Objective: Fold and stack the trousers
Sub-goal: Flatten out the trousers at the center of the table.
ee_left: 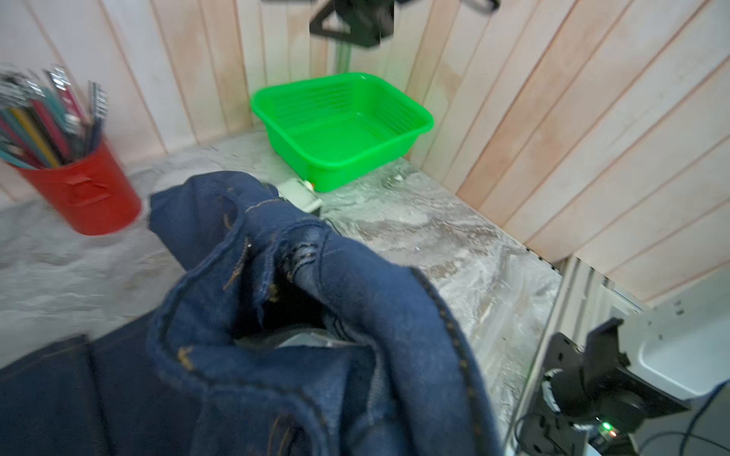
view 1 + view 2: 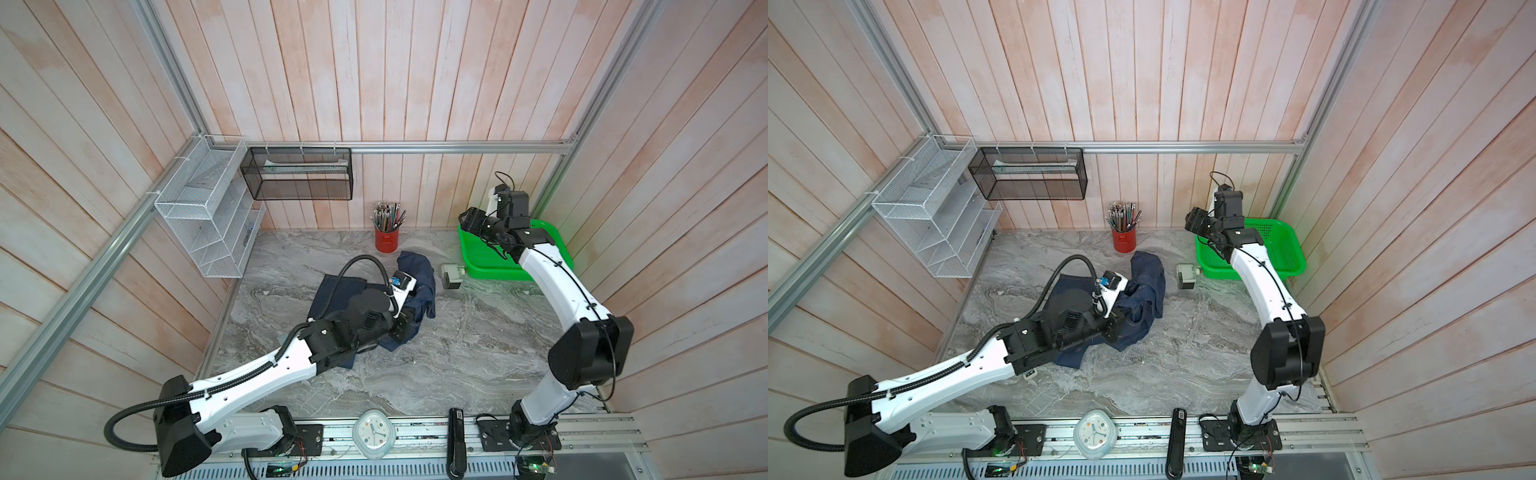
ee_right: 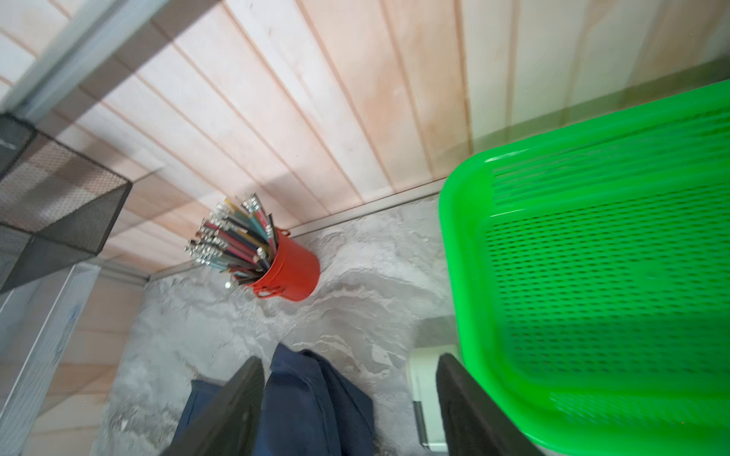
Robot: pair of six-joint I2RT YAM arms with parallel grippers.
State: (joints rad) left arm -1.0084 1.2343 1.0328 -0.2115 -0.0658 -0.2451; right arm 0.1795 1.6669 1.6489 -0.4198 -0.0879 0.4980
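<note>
Trousers (image 2: 419, 282) crumpled mid surface (image 2: 457, 353). Left gripper (image 2: 402, 326) buried in denim, jaws hidden, seemingly clamped on a fold. Right gripper (image 3: 350, 357) high over back-right corner, fingers (image 3: 237, 395) spread wide, empty.

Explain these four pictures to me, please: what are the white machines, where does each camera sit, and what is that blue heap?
The white machines are two robot arms, mounted at the near edge of the table. Two pictures come from two cameras overhead. The other two come from small cameras on each arm's wrist. The blue heap is the trousers, dark jeans lying crumpled mid-table. The left end effector, that arm's pincer, is shut and seems to pinch the denim, which bunches up right in front of its wrist camera. The right end effector hovers by the green basket, open and empty. Also on the table are a red tin of pencils and a small white box.
</note>
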